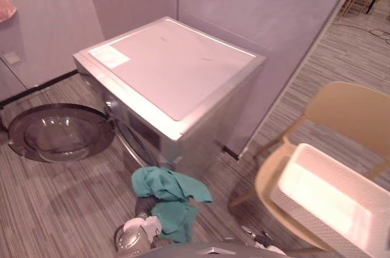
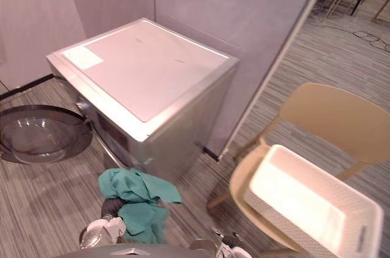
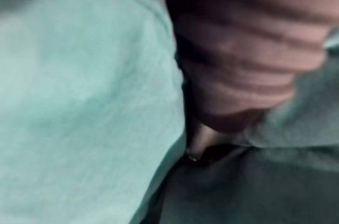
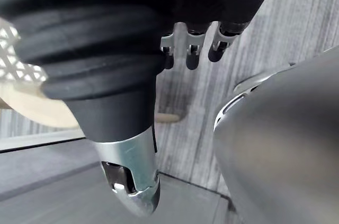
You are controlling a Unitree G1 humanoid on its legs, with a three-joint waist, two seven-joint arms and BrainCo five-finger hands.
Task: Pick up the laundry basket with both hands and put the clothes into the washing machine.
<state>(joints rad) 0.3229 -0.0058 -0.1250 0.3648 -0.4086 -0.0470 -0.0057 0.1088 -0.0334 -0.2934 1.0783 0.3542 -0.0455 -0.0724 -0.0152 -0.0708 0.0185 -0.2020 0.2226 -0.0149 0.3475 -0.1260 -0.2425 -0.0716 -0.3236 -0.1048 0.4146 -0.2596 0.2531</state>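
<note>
Left hand [image 3: 249,49] buried in teal cloth [image 1: 170,194], low before the washer [image 1: 177,69], likely bound for its open door [image 1: 58,131]; cloth gripped. Right hand [image 4: 130,171] slack, empty. Basket [image 2: 286,224] parked on chair [image 1: 353,108].

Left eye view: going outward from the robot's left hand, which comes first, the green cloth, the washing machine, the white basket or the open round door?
1. Green cloth, lying on the left hand itself.
2. Washing machine, just ahead of it.
3. Open round door, off to the left.
4. White basket, on the chair to the right.
</note>
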